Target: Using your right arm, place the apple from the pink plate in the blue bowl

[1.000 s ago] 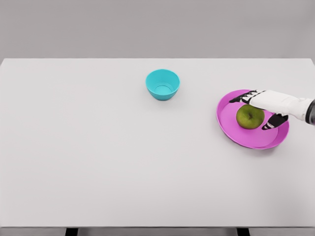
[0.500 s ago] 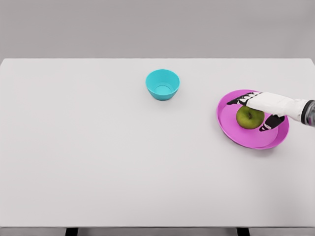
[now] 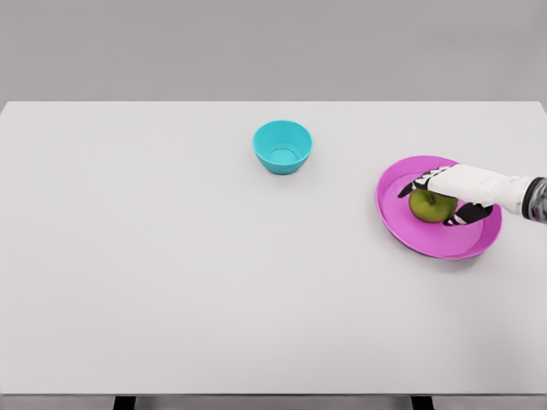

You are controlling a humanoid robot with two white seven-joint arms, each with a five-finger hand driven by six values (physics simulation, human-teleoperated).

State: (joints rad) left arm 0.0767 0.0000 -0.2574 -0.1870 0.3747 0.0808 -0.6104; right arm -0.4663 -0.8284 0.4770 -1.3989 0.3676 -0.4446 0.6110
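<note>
Right hand [image 3: 444,190] curled over the green apple [image 3: 430,206], fingers [image 3: 414,184] wrapping its far side and thumb on the near side, apple resting on the pink plate [image 3: 402,224] at table [image 3: 171,282] right; blue bowl [image 3: 282,146] well apart to the left, open tabletop between.

Green apple [image 3: 432,207] on pink plate [image 3: 410,232], blue bowl [image 3: 283,147] apart
</note>
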